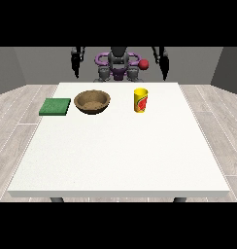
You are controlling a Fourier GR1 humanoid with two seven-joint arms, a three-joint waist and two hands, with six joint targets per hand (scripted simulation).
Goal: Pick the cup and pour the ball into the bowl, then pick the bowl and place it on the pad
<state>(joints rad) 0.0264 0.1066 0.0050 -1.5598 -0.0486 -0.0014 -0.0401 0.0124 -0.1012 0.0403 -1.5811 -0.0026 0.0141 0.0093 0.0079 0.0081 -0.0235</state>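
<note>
Because the cup (141, 100) looks light, stiff and smooth, you should take it around its middle; how both hands' fingers lie, I cannot tell.

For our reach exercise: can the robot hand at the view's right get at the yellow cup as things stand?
Probably yes. The robot hand at the view's right hangs behind the table, and nothing stands between it and the yellow cup.
</note>
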